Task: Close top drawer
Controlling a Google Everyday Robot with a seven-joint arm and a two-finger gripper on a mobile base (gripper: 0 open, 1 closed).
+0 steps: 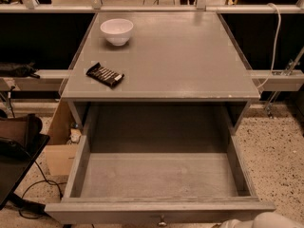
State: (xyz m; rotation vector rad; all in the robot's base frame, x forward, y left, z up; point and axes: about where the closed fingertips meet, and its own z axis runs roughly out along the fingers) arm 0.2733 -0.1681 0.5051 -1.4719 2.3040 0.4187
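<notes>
The top drawer [159, 206] of the grey cabinet is pulled far out toward me. Its bare grey inside is empty. A small round metal knob [162, 220] sits at the centre of its front, at the bottom edge of the view. My gripper [266, 221] shows only as a white rounded part at the bottom edge. It is right of the knob, just in front of the drawer's right front corner. No lower drawers are in view.
On the cabinet top [190, 56] stand a white bowl [116, 31] at the back left and a dark snack bar [105, 74] near the left front. A cardboard box [59, 151] and a black object [16, 146] stand left of the drawer. Speckled floor lies to the right.
</notes>
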